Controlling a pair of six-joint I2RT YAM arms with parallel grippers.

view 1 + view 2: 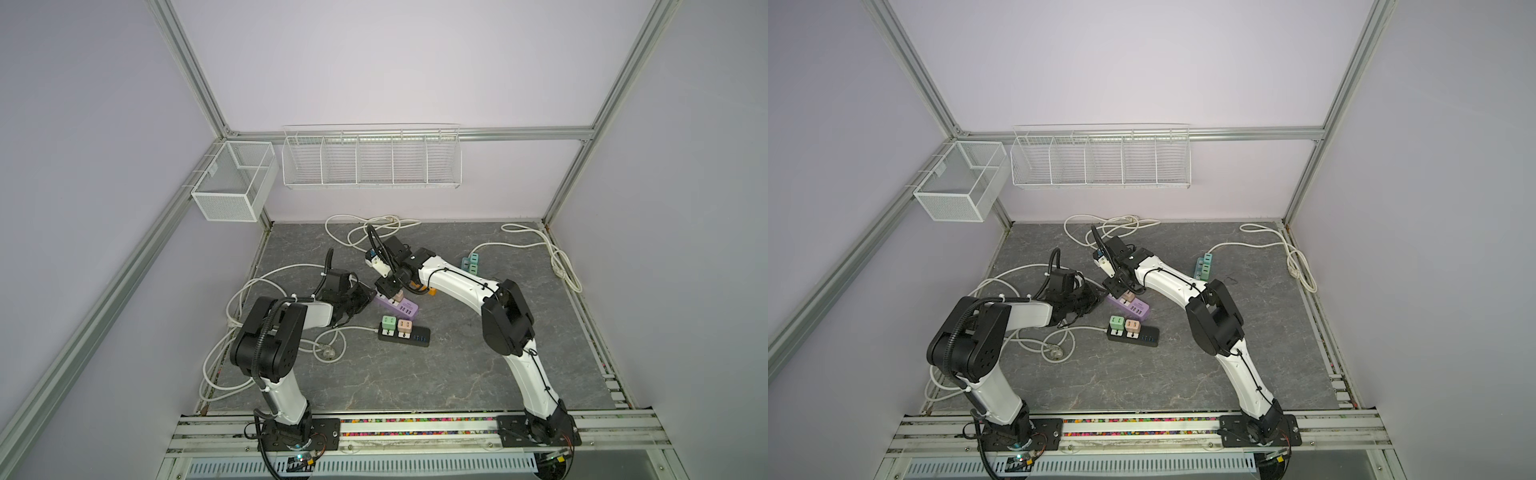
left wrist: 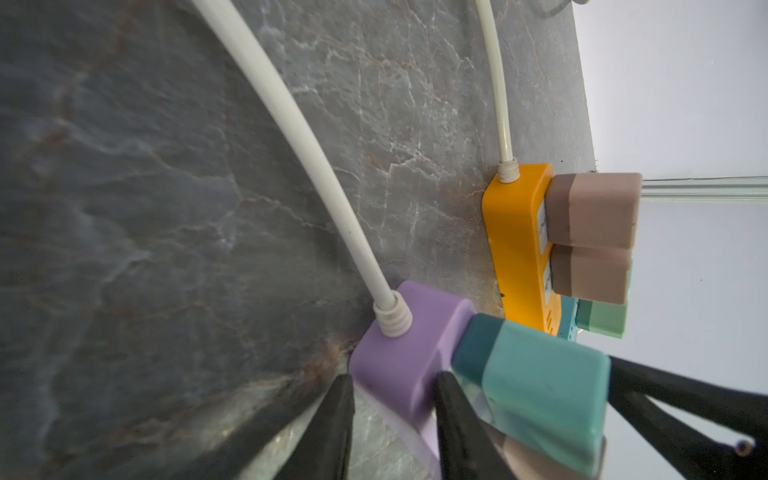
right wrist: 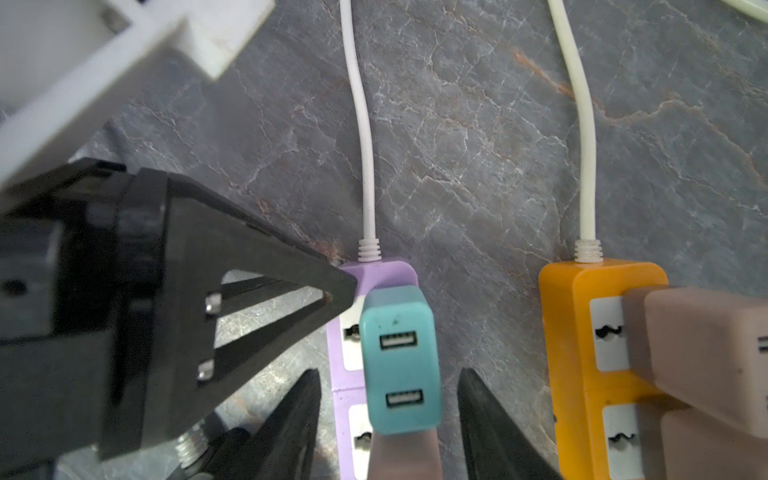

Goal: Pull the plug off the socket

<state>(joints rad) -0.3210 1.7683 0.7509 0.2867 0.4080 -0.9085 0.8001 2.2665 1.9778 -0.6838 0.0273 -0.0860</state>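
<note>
The right gripper (image 3: 388, 374) hangs directly above a teal plug (image 3: 399, 365). Its two black fingers (image 3: 482, 419) are spread apart, one on each side of the plug, with a gap showing on both sides and nothing touched. The teal plug has two USB ports on its top and sits in the socket nearest the cord end of a purple power strip (image 3: 376, 272). A beige plug (image 3: 399, 457) fills the next socket along. The left gripper (image 2: 394, 377) reaches in low from the side, its fingers (image 2: 332, 424) bracketing the strip's cord end with only a narrow gap. Whether they press on it cannot be told. In both top views the purple power strip lies flat near the middle of the grey marbled table (image 1: 415, 386), between the two arms. An orange power strip (image 3: 569, 374) carrying two brown plugs (image 3: 706, 332) lies just beside it, and a black power strip (image 1: 417, 336) sits nearer the arm bases.
</note>
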